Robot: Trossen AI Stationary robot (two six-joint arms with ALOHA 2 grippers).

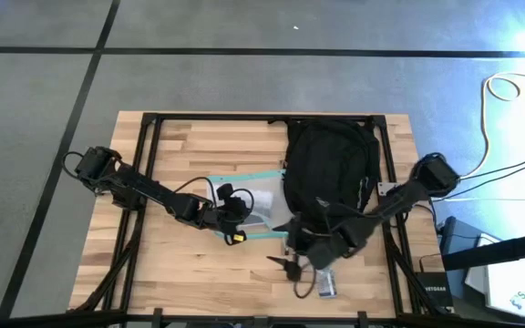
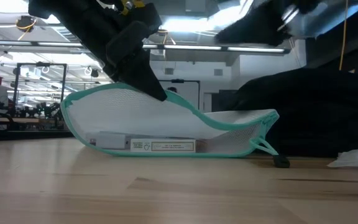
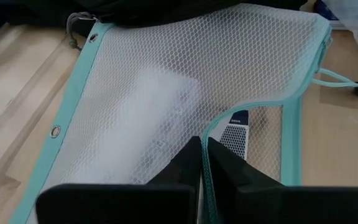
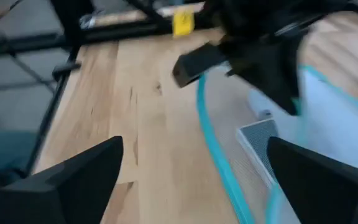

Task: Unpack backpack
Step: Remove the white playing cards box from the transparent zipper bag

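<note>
The step in hand looks like opening the clear, teal-edged mesh pouch (image 1: 249,206) by its rim, so the unpacking seems partly done. Nearest the front edge of the table, a small pale item (image 1: 325,284) lies on the wood just right of centre, with a finger of the right gripper beside it; what the item is cannot be told. Just beyond it the right gripper (image 1: 310,244) hangs over the near end of the backpack with its fingers spread wide and nothing between them. To its left, the left gripper (image 1: 233,217) is pinched tight on the pouch's teal rim and lifts that edge off the table. Farther back, the black backpack lies on the right half of the table, reaching to the far edge, its left side touching the pouch. The next move, as I judge it, calls for the left arm to keep the pouch's rim raised, while the right gripper comes down to the small pale item near the front edge. The low view alone shows the pouch (image 2: 166,127) raised in a hump with a flat labelled box (image 2: 145,145) lying inside; the left wrist view alone shows the two fingers (image 3: 185,171) meeting on the rim (image 3: 211,134); the right wrist view shows its own wide gap (image 4: 194,171); only the high view gives the whole layout.
</note>
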